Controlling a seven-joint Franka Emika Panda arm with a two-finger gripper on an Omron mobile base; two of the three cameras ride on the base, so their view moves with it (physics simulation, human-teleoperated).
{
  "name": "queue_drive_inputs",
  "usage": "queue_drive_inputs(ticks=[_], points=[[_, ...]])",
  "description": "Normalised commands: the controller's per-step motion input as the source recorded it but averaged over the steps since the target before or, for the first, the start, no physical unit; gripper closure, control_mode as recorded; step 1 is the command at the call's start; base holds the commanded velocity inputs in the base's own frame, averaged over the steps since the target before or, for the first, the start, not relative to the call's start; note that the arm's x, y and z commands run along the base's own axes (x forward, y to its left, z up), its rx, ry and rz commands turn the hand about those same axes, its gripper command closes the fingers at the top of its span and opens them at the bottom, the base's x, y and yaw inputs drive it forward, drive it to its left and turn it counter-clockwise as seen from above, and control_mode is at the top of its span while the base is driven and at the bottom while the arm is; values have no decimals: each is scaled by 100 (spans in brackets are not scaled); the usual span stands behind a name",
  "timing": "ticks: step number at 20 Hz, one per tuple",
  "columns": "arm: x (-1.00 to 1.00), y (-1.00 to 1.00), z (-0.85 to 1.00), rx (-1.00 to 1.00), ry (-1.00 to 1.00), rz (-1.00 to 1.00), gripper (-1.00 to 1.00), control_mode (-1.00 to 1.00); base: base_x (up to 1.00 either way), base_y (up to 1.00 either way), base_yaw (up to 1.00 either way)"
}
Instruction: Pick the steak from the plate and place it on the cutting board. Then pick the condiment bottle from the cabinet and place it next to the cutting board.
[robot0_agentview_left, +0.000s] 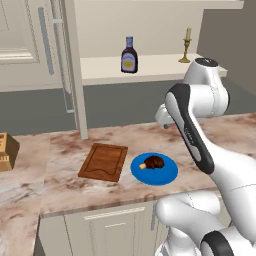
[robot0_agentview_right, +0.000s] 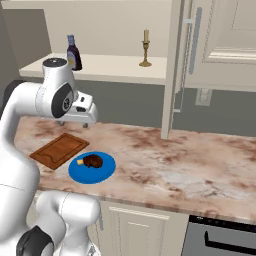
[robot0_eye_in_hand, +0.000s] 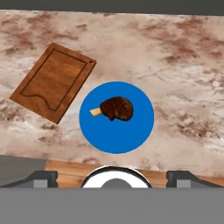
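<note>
The steak (robot0_agentview_left: 153, 162) (robot0_agentview_right: 93, 161) (robot0_eye_in_hand: 116, 108), a dark brown lump with a pale bone end, lies in the middle of the blue plate (robot0_agentview_left: 167, 175) (robot0_agentview_right: 80, 175) (robot0_eye_in_hand: 131, 135) on the marble counter. Just left of the plate lies the reddish-brown cutting board (robot0_agentview_left: 104, 161) (robot0_agentview_right: 59, 149) (robot0_eye_in_hand: 54, 81), bare. My gripper (robot0_agentview_right: 75, 123) (robot0_eye_in_hand: 113, 178) hangs well above the plate, pointing down at it, open, with nothing between its fingers. The condiment bottle (robot0_agentview_left: 129, 56) (robot0_agentview_right: 73, 53) stands upright on the shelf of the cabinet (robot0_agentview_left: 150, 67) (robot0_agentview_right: 115, 67), whose door (robot0_agentview_left: 30, 40) (robot0_agentview_right: 225, 40) is swung open.
A brass candlestick (robot0_agentview_left: 186, 46) (robot0_agentview_right: 145, 48) stands on the same shelf, to the right of the bottle. A tan wooden block (robot0_agentview_left: 6, 151) sits at the counter's far left. Bare marble counter (robot0_agentview_right: 190, 170) stretches to the right of the plate.
</note>
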Motion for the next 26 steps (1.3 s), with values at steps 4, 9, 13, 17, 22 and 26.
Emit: queue_drive_inputs(ticks=[4, 9, 13, 17, 22, 26], points=[[-21, 0, -6, 0, 0, 0, -100, -100, 0, 0, 0], [-13, 2, -2, 0, 0, 0, -100, -100, 0, 0, 0], [-11, 0, -2, 0, 0, 0, -100, -100, 0, 0, 0], [-8, 0, -5, 0, 0, 0, -100, -100, 0, 0, 0], [-7, 0, -7, 0, 0, 0, -100, -100, 0, 0, 0], [-8, 3, -12, 0, 0, 0, -100, -100, 0, 0, 0]])
